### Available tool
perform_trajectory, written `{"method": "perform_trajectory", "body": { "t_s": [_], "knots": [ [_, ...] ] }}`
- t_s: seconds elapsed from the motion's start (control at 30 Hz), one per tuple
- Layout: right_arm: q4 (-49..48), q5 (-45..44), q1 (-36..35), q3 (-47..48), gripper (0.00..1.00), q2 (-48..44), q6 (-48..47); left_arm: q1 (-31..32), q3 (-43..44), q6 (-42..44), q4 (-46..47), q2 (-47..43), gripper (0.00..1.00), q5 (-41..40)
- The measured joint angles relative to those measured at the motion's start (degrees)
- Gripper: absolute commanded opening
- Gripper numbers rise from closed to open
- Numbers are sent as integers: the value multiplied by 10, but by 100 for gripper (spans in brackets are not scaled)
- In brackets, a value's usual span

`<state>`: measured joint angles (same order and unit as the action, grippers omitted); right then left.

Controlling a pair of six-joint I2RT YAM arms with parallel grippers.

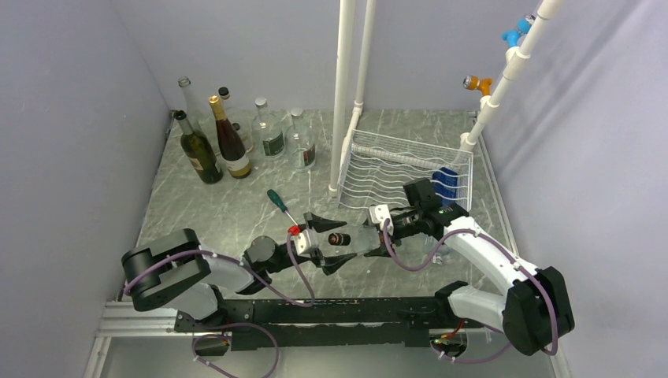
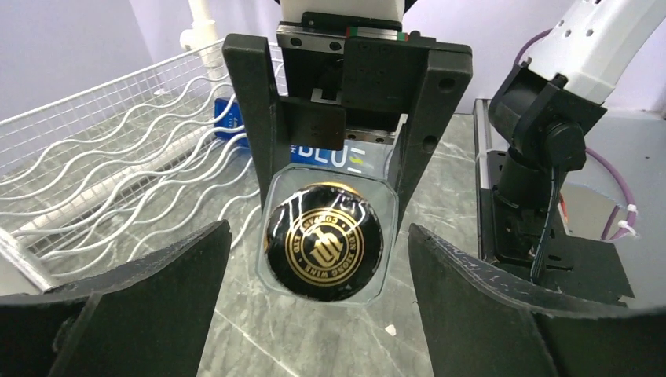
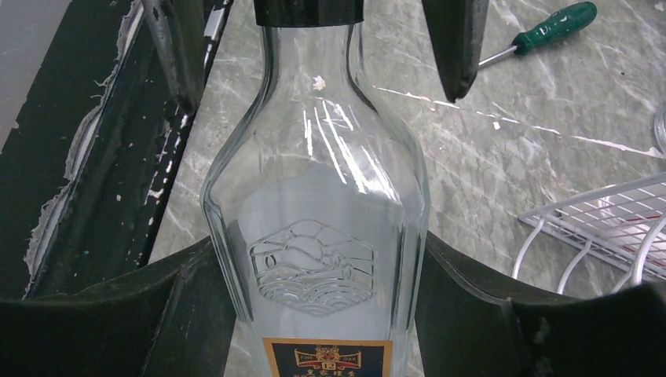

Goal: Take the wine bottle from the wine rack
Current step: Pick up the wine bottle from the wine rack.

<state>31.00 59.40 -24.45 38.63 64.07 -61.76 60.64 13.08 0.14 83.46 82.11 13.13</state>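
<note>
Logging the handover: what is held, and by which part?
Right pincer grips the clear wine bottle by its body; left pincer, open around the cap, holds nothing.

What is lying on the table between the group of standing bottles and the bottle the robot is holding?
Only a green-handled screwdriver, lying flat; the top view shows it clearly.

My clear wine bottle [image 3: 314,204] has a black, gold-crested cap [image 2: 323,241]. White wavy wine rack [image 1: 394,165] at one o'clock, green-handled screwdriver [image 1: 277,201] at ten, grey marbled table [image 1: 205,211] beneath me.

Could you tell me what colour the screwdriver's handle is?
The screwdriver handle is green; right wrist view.
</note>
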Motion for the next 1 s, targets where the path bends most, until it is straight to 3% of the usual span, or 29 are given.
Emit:
{"method": "perform_trajectory", "body": {
  "t_s": [0.5, 0.77, 0.8, 0.9, 1.0],
  "knots": [
    [4, 3, 0, 2, 0, 0, 0, 4, 17, -47, 24, 17, 52, 6],
    [9, 7, 3, 4, 0, 0, 7, 4, 21, -54, 24, 17, 0, 5],
    [9, 7, 3, 4, 0, 0, 9, 4, 21, -54, 24, 17, 0, 5],
    [8, 7, 3, 4, 15, 0, 14, 4, 21, -56, 23, 16, 0, 5],
    [5, 10, 3, 4, 42, 0, 23, 4, 21, -59, 15, 7, 0, 3]
  ]
}}
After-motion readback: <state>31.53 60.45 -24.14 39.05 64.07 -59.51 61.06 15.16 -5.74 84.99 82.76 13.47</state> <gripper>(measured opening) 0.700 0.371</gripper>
